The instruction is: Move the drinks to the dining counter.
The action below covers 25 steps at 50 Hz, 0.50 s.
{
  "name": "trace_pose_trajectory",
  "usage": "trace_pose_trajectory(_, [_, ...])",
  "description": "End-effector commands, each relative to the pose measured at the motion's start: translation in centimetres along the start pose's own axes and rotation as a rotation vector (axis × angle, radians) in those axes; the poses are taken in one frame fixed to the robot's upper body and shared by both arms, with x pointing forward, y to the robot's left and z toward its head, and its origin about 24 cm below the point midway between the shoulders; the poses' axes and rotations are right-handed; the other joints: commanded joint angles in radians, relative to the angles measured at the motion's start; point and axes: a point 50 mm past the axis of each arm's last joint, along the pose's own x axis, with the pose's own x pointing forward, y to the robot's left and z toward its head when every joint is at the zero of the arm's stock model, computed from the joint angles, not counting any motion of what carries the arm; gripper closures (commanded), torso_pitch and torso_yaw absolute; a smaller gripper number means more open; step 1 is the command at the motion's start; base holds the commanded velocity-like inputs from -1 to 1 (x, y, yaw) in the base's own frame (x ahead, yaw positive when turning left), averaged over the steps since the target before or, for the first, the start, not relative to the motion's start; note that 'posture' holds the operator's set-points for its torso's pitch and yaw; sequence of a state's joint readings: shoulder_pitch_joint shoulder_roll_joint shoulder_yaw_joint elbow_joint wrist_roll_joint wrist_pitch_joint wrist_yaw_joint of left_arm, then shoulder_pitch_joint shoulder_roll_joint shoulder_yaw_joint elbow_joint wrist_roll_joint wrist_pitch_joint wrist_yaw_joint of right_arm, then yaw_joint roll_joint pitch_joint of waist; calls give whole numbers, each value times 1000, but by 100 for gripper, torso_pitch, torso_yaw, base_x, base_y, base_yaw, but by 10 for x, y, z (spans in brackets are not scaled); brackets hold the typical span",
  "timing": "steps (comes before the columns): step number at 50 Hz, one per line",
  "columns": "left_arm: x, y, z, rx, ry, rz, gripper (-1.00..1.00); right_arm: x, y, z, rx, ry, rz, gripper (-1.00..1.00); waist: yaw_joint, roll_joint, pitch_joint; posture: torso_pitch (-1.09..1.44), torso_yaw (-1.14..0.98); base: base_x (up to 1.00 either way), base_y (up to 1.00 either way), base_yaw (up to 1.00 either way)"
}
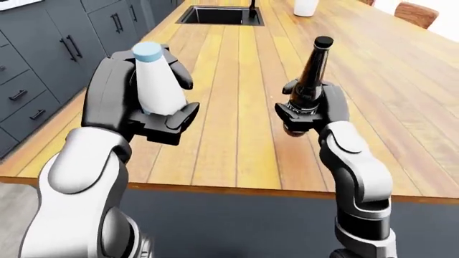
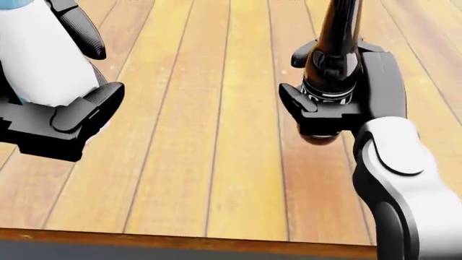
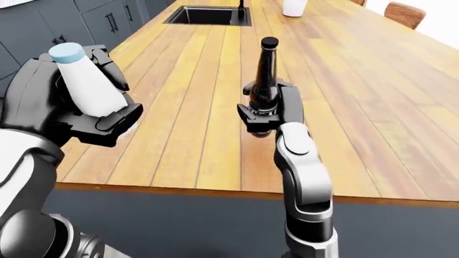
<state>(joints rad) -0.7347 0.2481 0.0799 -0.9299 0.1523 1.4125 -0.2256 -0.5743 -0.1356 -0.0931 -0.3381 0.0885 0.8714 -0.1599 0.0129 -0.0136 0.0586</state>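
My left hand [image 1: 154, 105] is shut on a white bottle [image 1: 155, 85] with a pale blue cap, held above the left part of the wooden counter [image 1: 237, 145]. My right hand [image 1: 307, 110] is shut on a dark brown glass bottle [image 1: 310, 75] with a black cap and a white-lettered label. That bottle stands upright just above the planks, near the counter's near edge. The head view shows both from above: the white bottle [image 2: 39, 57] at the left, the dark bottle [image 2: 333, 59] at the right, its base [image 2: 320, 138] peeking under the fingers.
The counter stretches away to the top of the eye views, with a black sink [image 1: 219, 15] and a white jug [image 1: 306, 7] at its far end. Dark grey drawers [image 1: 43, 64] line the left. A wooden chair back [image 1: 416, 13] shows at the top right.
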Motion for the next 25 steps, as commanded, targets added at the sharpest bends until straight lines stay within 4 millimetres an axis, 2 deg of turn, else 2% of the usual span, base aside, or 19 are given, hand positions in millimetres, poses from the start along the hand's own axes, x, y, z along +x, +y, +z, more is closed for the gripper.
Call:
trace_pose_trajectory(1, [-3, 4, 13, 12, -84, 28, 100, -4, 0, 23, 8, -125, 1, 59, 0, 1, -29, 0, 0, 0, 0, 0])
trace_pose_trajectory(3, [-3, 4, 13, 12, -84, 28, 100, -3, 0, 21, 5, -122, -1, 39, 1, 0, -28, 0, 0, 0, 0, 0])
trace_pose_trajectory(5, [-2, 4, 13, 12, -84, 29, 100, -3, 0, 21, 2, -121, 0, 28, 1, 0, -27, 0, 0, 0, 0, 0])
trace_pose_trajectory(7, [-2, 4, 13, 12, -84, 28, 100, -2, 1, 15, -4, -111, 5, -1, 2, -1, -27, 0, 0, 0, 0, 0])
trace_pose_trajectory(9, [-2, 4, 12, 13, -83, 28, 100, -1, 1, 13, -5, -106, 5, -17, 2, -1, -27, 0, 0, 0, 0, 0])
trace_pose_trajectory(14, [-3, 4, 11, 12, -82, 29, 100, 1, 2, 3, -11, -93, 11, -27, 2, -1, -29, 0, 0, 0, 0, 0])
trace_pose_trajectory(15, [-3, 4, 11, 12, -81, 30, 100, 1, 2, 0, -13, -88, 10, -23, 2, -1, -29, 0, 0, 0, 0, 0])
trace_pose_trajectory(18, [-3, 4, 12, 13, -82, 30, 100, 1, 1, 2, -14, -90, 9, -25, 2, -1, -31, 0, 0, 0, 0, 0])
trace_pose_trajectory(25, [-2, 3, 13, 15, -84, 28, 100, -1, -10, 15, -18, -115, -10, -77, 4, 0, -31, 0, 0, 0, 0, 0])
